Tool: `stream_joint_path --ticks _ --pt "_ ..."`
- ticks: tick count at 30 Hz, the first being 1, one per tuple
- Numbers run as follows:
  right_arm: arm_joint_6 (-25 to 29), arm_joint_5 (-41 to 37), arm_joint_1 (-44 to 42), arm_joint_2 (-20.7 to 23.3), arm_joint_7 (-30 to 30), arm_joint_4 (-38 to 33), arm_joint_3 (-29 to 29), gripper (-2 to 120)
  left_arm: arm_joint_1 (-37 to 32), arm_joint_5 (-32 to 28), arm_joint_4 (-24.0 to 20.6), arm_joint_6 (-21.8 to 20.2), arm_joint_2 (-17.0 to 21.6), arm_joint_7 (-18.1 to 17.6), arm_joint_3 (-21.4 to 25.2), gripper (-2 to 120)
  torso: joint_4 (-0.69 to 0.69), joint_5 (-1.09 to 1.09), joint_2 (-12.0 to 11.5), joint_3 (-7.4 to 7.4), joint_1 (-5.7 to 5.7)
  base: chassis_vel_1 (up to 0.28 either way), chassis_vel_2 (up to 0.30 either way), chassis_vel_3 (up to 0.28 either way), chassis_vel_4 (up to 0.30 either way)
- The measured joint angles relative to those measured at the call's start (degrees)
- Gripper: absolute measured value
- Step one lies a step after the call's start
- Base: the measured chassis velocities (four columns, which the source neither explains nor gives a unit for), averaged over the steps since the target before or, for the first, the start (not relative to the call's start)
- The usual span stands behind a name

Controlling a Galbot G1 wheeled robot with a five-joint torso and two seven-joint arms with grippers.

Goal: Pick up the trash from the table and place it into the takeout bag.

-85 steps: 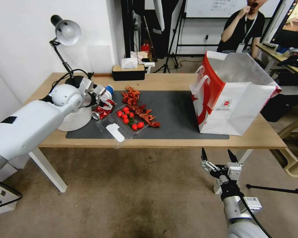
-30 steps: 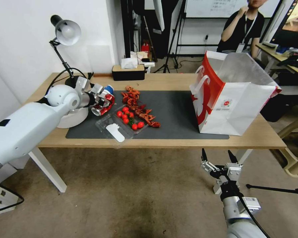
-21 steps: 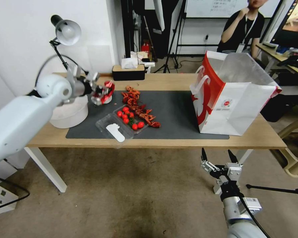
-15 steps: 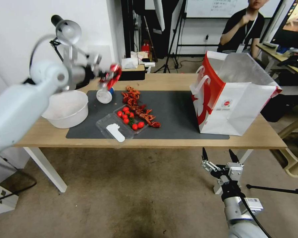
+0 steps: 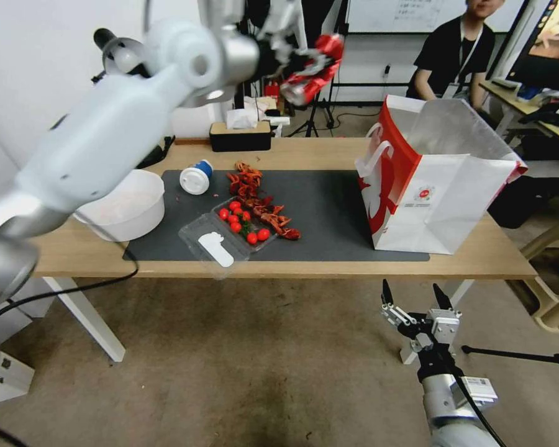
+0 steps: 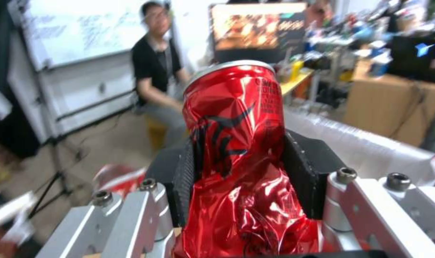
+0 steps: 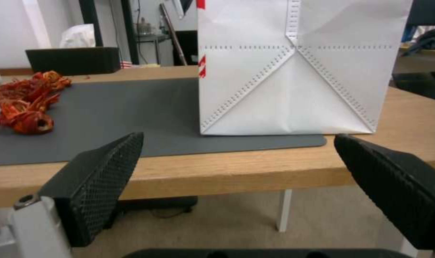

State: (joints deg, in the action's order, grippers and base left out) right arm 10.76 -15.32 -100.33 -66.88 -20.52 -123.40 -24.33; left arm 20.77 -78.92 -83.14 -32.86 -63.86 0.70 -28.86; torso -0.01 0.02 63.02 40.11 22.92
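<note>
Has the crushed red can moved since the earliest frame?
Yes. The crushed red can, clamped in the left gripper, has gone from the mat up and rightward toward the takeout bag.

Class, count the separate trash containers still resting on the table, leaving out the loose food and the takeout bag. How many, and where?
3: a white bowl at the table's left end, a blue-and-white lidded cup on the dark mat, and a clear plastic tray of tomatoes near the front edge. More may be hidden behind the left arm.

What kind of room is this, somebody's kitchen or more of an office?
Most likely an office or lab. A whiteboard hangs on the back wall, tripod stands sit behind the table, and a cluttered desk holds a screen.
</note>
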Motion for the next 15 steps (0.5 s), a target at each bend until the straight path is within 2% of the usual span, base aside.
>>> stream_joint_path --ticks 3,4,5,6,8,15 --pt "0.1 0.3 -0.1 -0.5 0.1 0.1 0.0 100 2.0 0.8 2.6 6.1 -4.1 2.7 -3.3 41 0.0 0.0 0.0 0.0 0.0 0.0 0.0 0.0 0.0" --pt "0.1 0.3 -0.1 -0.5 0.1 0.1 0.0 100 2.0 0.8 2.6 6.1 -4.1 2.7 -3.3 41 0.0 0.0 0.0 0.0 0.0 0.0 0.0 0.0 0.0" --pt "0.2 0.5 -0.2 -0.8 0.1 0.2 -0.1 100 2.5 0.8 3.8 8.9 -5.6 3.8 -4.6 41 0.0 0.0 0.0 0.0 -0.01 0.0 0.0 0.0 0.0" --pt "0.2 0.5 -0.2 -0.8 0.1 0.2 -0.1 100 2.5 0.8 3.8 8.9 -5.6 3.8 -4.6 41 0.0 0.0 0.0 0.0 -0.01 0.0 0.0 0.0 0.0" --pt "0.4 0.7 -0.4 -1.2 0.2 0.2 -0.2 100 3.1 0.9 5.5 12.2 -7.8 5.6 -6.8 41 0.01 -0.01 0.0 0.0 0.0 0.0 0.0 0.0 0.0" --pt "0.7 1.1 -1.0 -1.6 0.3 0.3 -0.5 100 4.4 2.1 8.9 15.9 -11.5 7.6 -10.8 41 0.0 0.0 0.0 0.0 0.0 0.0 0.0 0.0 0.0"
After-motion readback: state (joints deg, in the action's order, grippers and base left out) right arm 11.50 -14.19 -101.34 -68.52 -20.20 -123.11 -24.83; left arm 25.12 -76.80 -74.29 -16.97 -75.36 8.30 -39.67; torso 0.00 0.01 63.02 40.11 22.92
